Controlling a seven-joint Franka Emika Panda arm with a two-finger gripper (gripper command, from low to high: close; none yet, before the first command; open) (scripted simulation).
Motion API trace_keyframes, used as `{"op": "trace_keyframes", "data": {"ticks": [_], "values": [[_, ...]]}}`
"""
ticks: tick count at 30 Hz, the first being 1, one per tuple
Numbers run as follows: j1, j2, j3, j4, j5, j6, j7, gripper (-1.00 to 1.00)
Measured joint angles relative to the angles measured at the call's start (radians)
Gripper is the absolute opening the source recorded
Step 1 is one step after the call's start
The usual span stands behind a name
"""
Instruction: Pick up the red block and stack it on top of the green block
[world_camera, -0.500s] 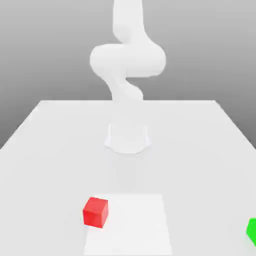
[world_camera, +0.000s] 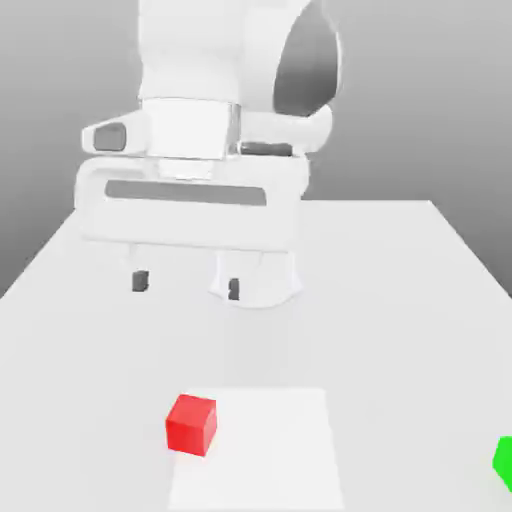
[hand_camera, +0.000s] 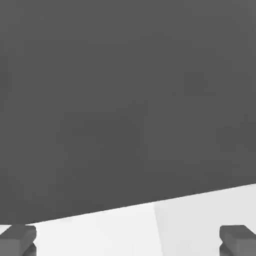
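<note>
A: Where is your gripper?

B: Upper left of the exterior view, jaws wide and empty, well above the table.

A: And the blocks?

B: Red block at lower left; green block at the right edge. The red one looks light and rigid; pinch two opposite flat faces, mid-height.
</note>
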Motion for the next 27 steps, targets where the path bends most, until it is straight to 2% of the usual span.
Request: {"op": "trace_keyframes", "data": {"ticks": [5, 11, 12, 19, 25, 27], "values": [[-0.032, 0.182, -0.013, -0.086, 0.029, 0.100, -0.011, 0.00], [-0.052, 0.399, 0.016, -0.075, 0.077, 0.275, -0.044, 0.00], [-0.057, 0.426, 0.021, -0.071, 0.081, 0.298, -0.047, -1.00], [-0.059, 0.428, 0.023, -0.071, 0.078, 0.300, -0.045, -1.00], [-0.049, 0.243, 0.013, -0.094, 0.037, 0.137, -0.020, -1.00], [0.005, 0.248, 0.056, -0.045, 0.017, 0.092, -0.066, -1.00]]}}
